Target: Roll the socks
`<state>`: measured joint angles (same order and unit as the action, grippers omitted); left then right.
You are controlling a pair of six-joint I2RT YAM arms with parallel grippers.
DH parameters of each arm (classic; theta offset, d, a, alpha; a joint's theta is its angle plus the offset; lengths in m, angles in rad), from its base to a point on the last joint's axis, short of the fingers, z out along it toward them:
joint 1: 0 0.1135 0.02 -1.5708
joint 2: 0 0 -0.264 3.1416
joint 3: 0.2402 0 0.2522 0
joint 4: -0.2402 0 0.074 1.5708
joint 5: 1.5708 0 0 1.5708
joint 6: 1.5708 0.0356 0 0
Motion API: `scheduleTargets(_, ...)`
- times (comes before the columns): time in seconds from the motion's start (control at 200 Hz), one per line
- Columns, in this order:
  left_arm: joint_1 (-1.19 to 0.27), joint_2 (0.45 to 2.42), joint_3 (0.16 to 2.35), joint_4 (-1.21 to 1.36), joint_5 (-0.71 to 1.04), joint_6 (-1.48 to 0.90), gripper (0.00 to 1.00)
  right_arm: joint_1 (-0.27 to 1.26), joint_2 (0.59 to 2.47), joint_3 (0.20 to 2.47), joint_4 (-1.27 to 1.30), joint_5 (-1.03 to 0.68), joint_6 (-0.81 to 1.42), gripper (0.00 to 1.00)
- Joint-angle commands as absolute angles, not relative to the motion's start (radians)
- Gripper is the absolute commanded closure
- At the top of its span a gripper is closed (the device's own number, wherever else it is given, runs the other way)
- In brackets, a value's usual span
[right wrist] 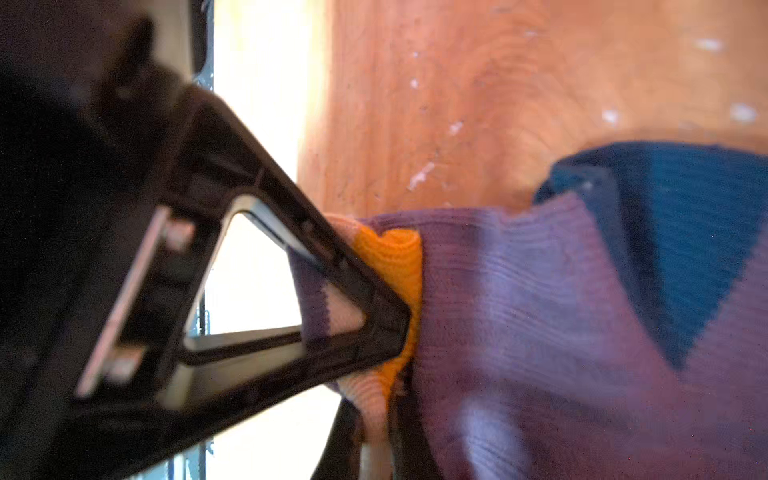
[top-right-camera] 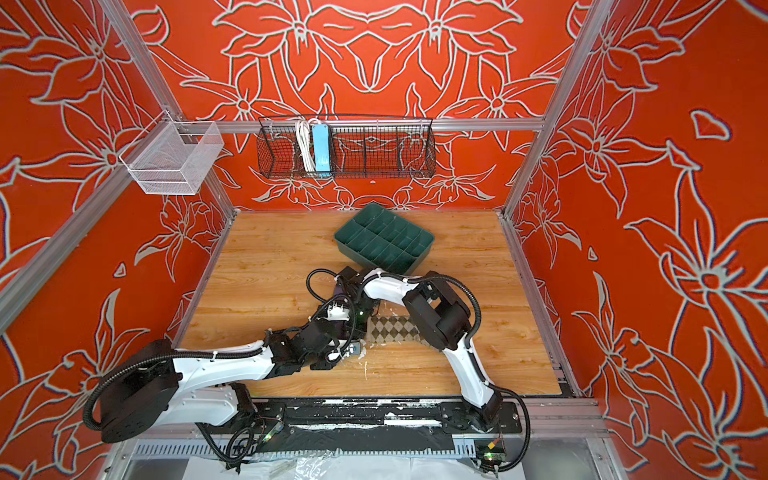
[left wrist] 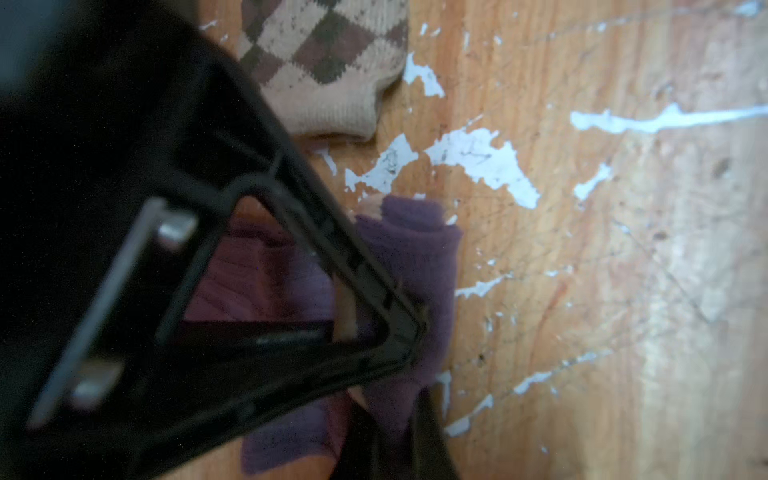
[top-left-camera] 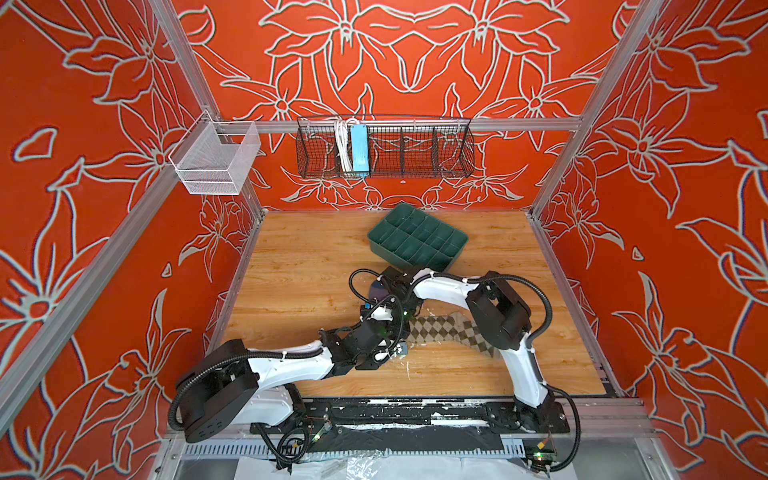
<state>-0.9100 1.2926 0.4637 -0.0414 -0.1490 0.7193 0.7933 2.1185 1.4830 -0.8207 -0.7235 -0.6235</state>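
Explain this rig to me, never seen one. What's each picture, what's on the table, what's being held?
Two robot arms with pinching grippers work on a wooden table. Both top views look down from overhead; the other two come from cameras on each wrist. On the table: a green divided tray and an argyle sock lying flat. The left gripper is shut on the purple sock; the right gripper is shut on the same sock at its yellow cuff.
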Motion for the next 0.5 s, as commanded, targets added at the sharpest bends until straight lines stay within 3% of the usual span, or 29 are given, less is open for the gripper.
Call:
scheduleTargets(0.0,-0.913,1.306,0.448,-0.11,-0.137,0.733,1.0,0.746,1.991,1.381,-0.654,-0.725,-0.549,0.86)
scheduleTargets(0.095,-0.909,1.287,0.444,-0.145,-0.089,0.763,1.0,0.712,1.858,1.27,-0.56,-0.739,-0.504,0.79)
scheduleTargets(0.255,-0.871,1.273,0.47,-0.263,0.073,0.814,1.0,0.645,1.611,1.09,-0.434,-0.695,-0.429,0.78)
scheduleTargets(0.435,-0.781,1.309,0.549,-0.41,0.252,0.825,1.0,0.612,1.276,0.89,-0.284,-0.401,-0.358,0.71)
scheduleTargets(0.495,-0.744,1.327,0.574,-0.454,0.317,0.827,1.0,0.613,1.157,0.826,-0.27,-0.384,-0.395,0.67)
